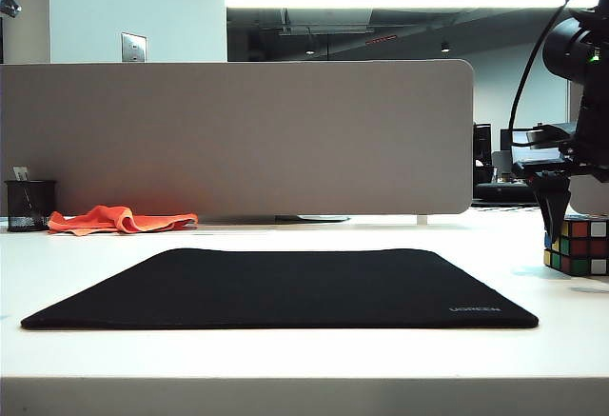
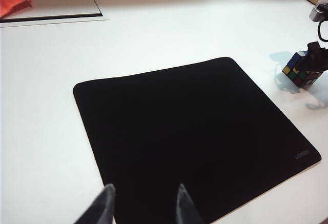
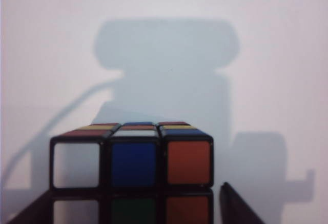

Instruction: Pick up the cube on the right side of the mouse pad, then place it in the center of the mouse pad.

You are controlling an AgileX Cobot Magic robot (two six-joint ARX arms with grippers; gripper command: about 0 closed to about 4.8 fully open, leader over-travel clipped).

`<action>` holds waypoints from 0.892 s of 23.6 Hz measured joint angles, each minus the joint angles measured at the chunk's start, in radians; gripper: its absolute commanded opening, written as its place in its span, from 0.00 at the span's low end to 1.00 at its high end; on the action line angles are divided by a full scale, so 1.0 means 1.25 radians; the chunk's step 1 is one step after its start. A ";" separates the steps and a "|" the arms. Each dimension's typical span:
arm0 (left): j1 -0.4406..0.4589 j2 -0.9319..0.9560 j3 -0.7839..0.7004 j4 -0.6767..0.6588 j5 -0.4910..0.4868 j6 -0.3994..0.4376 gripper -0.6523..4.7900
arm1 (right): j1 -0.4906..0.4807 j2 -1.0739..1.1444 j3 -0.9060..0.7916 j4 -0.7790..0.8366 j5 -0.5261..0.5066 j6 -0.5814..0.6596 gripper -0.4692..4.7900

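Left wrist view: the left claw [image 2: 144, 203] hangs open and empty over the near edge of the mouse pad [image 2: 195, 137]. Beyond its right side, the cube [image 2: 300, 70] rests on the white surface [image 2: 154, 34], straddled by the right claw [image 3: 136, 206], fingers parted, not gripping.

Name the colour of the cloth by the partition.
Orange cloth, clearest in the exterior view.

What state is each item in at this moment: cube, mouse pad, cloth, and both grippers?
cube: on the table right of the pad, not lifted.
mouse pad: flat, nothing on it.
orange cloth: crumpled at the table's back left.
right gripper: open, fingers either side of the cube.
left gripper: open, empty, above the pad's edge.
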State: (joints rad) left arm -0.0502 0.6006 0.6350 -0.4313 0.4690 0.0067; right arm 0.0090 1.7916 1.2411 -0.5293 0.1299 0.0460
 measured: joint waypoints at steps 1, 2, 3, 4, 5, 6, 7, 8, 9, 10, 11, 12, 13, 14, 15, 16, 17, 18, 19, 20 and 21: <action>0.000 0.000 0.000 0.000 0.000 0.000 0.40 | 0.000 0.000 0.000 0.000 0.000 0.000 0.66; 0.000 0.000 0.000 0.000 0.000 0.000 0.40 | 0.000 -0.002 0.000 0.004 -0.004 -0.002 0.66; 0.000 0.000 0.000 0.000 0.000 0.000 0.40 | 0.000 -0.002 0.000 0.005 -0.008 -0.001 0.66; 0.000 0.000 0.000 0.000 0.000 0.000 0.40 | 0.000 -0.001 0.000 0.005 -0.014 -0.002 0.66; 0.000 0.000 0.000 0.000 0.000 0.000 0.40 | 0.000 0.000 0.000 0.003 -0.018 -0.002 0.65; 0.000 0.000 0.000 0.000 0.000 0.000 0.40 | 0.000 0.000 0.000 0.004 -0.020 -0.002 0.63; 0.000 0.000 0.000 0.000 0.000 0.000 0.40 | 0.000 0.000 0.000 0.003 -0.021 -0.002 0.60; 0.000 0.000 0.000 0.000 0.000 0.000 0.40 | 0.001 0.000 0.000 0.003 -0.024 -0.002 0.59; 0.000 0.000 0.000 0.000 0.000 0.000 0.40 | 0.001 0.000 0.000 0.003 -0.031 -0.002 0.59; 0.000 0.000 0.000 0.000 0.000 0.000 0.40 | 0.001 -0.001 0.000 0.004 -0.040 -0.001 0.59; 0.000 0.000 0.000 0.000 0.000 0.000 0.40 | 0.001 -0.003 0.001 -0.001 -0.066 0.002 0.59; 0.000 0.000 0.000 0.000 0.000 0.000 0.40 | 0.002 -0.005 0.002 -0.008 -0.072 0.002 0.59; 0.000 0.000 0.000 0.000 0.000 0.000 0.40 | 0.005 -0.013 0.012 -0.033 -0.081 0.002 0.59; 0.000 0.000 0.000 0.000 0.000 0.000 0.40 | 0.006 -0.024 0.015 -0.039 -0.084 0.002 0.59; 0.000 0.000 0.000 0.000 0.000 0.000 0.40 | 0.007 -0.034 0.023 -0.051 -0.086 0.002 0.59; 0.000 0.000 0.000 0.000 0.000 0.000 0.40 | 0.008 -0.048 0.033 -0.059 -0.087 0.002 0.59; 0.000 0.000 0.000 0.000 0.000 0.000 0.40 | 0.010 -0.065 0.043 -0.065 -0.094 0.002 0.59; 0.000 0.000 0.000 0.000 0.000 0.000 0.40 | 0.010 -0.080 0.051 -0.069 -0.104 0.002 0.59; 0.000 0.000 0.000 0.000 0.000 0.000 0.40 | 0.011 -0.096 0.062 -0.073 -0.118 0.002 0.59; 0.000 0.000 0.000 0.000 0.000 0.000 0.40 | 0.015 -0.110 0.071 -0.077 -0.129 0.003 0.59; 0.000 0.000 0.000 0.000 0.000 0.000 0.40 | 0.019 -0.122 0.081 -0.083 -0.138 0.003 0.59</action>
State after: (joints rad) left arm -0.0502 0.6010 0.6350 -0.4313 0.4690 0.0071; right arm 0.0322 1.6386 1.3418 -0.6334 -0.0425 0.0498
